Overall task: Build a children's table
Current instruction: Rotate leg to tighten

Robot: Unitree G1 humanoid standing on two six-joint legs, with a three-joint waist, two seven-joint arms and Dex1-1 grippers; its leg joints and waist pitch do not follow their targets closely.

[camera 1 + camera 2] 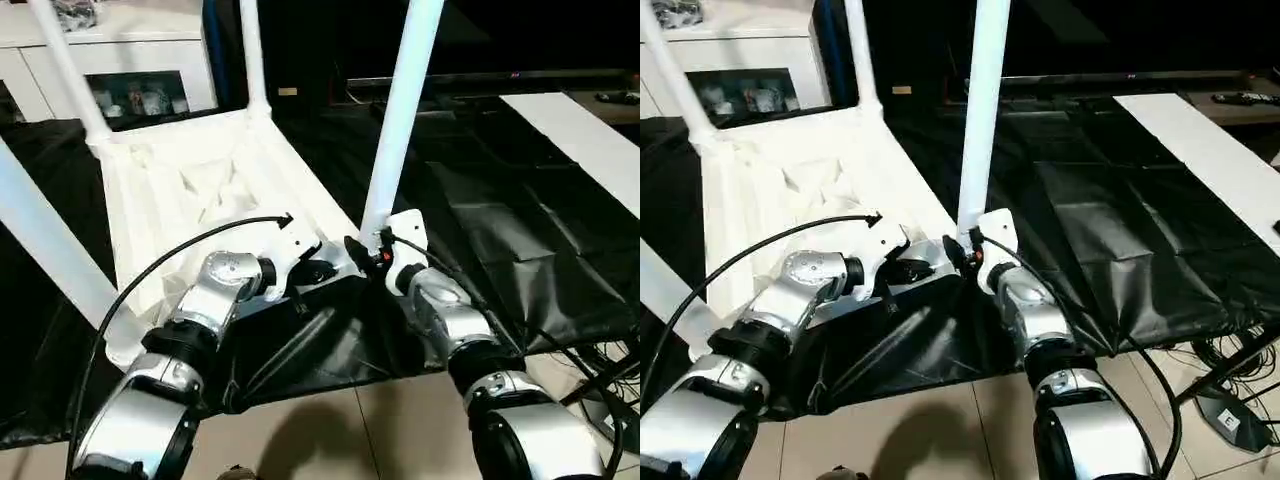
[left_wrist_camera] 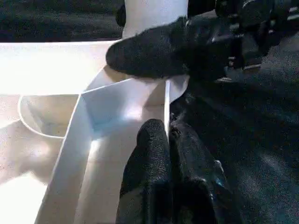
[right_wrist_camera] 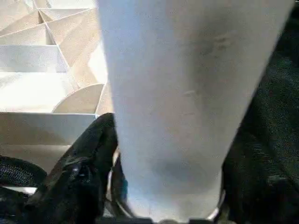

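Observation:
The white children's table lies upside down on a black cloth, its cross-ribbed underside (image 1: pixel 200 190) facing up. All four legs stand in the corner sockets: near-right leg (image 1: pixel 400 110), far-right leg (image 1: pixel 250 50), far-left leg (image 1: pixel 70 70) and near-left leg (image 1: pixel 45 240). My right gripper (image 1: pixel 372 250) is shut around the base of the near-right leg (image 3: pixel 187 93), a black finger (image 3: pixel 84 168) on either side. Beside that corner, my left gripper (image 1: pixel 325 268) is shut on the table's thin rim wall (image 2: pixel 167 100), one finger (image 2: pixel 147 163) on each face.
The black cloth (image 1: pixel 480 230) covers the work surface to its front edge. A white glass-door cabinet (image 1: pixel 130 60) stands at the back left. A white board (image 1: pixel 590 140) lies at the right. Cables (image 1: pixel 610 370) trail over the tiled floor (image 1: pixel 330 430).

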